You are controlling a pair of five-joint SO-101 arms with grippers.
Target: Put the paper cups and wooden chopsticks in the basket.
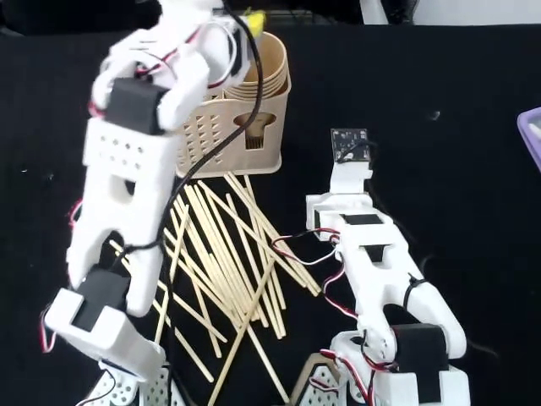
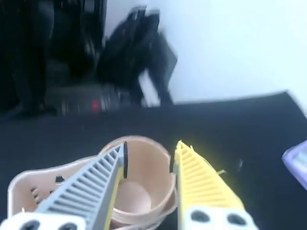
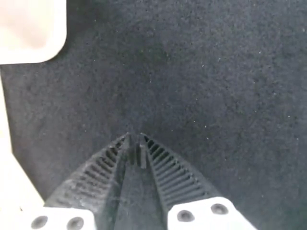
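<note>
Cups (image 1: 264,63) stand nested in the basket (image 1: 254,152) at the far side of the counter (image 1: 456,237). Chopsticks (image 1: 224,254) lie scattered on the counter just in front of the basket. Left end effector (image 2: 149,146) hangs over the cups, released, jaws apart. Right end effector (image 3: 134,141) is clenched on nothing, low over bare counter.

Risk: a careless descent could clip a rim and tip the stack, and thin sticks may slip from a grip.

Counter is black and cloth-like. A white wall and dark bags lie beyond.
</note>
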